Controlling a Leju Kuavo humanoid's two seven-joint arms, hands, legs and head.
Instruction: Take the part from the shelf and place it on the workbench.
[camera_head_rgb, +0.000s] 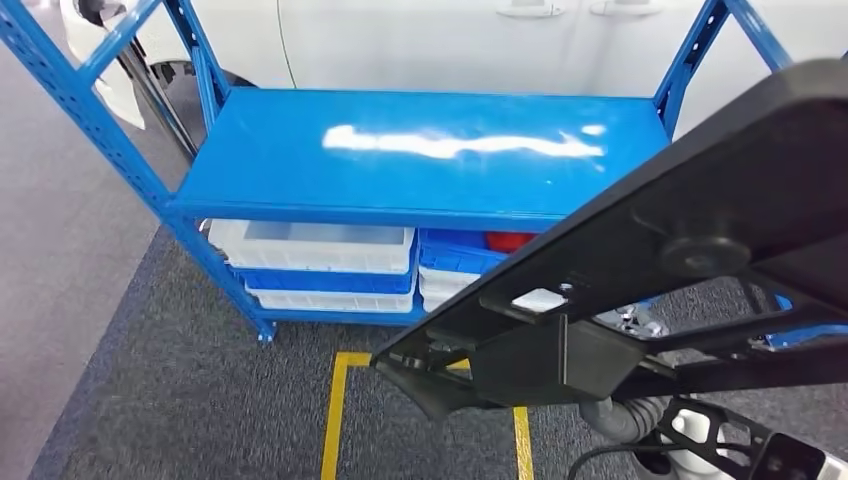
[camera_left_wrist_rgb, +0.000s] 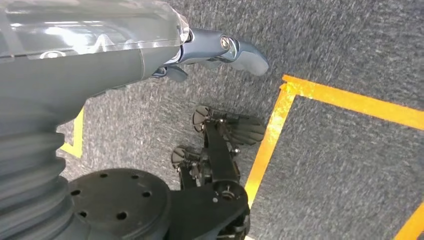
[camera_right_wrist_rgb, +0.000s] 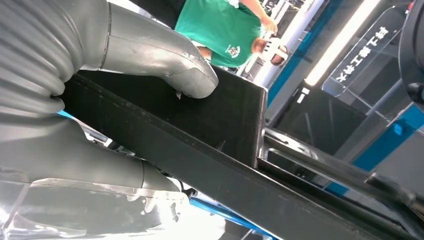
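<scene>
Closest to the head camera, a large flat black plastic-and-metal part (camera_head_rgb: 690, 250) is carried across the 3 to 5 o'clock area. It is clamped by the right robot hand (camera_right_wrist_rgb: 165, 70), thumb pressed on one face and fingers beneath, presumably to keep the panel steady in transit. At 12 o'clock the blue steel shelf (camera_head_rgb: 420, 150) is seen with its top board bare. The left robot hand (camera_left_wrist_rgb: 220, 52) hangs over grey carpet, fingers apart, holding nothing.
</scene>
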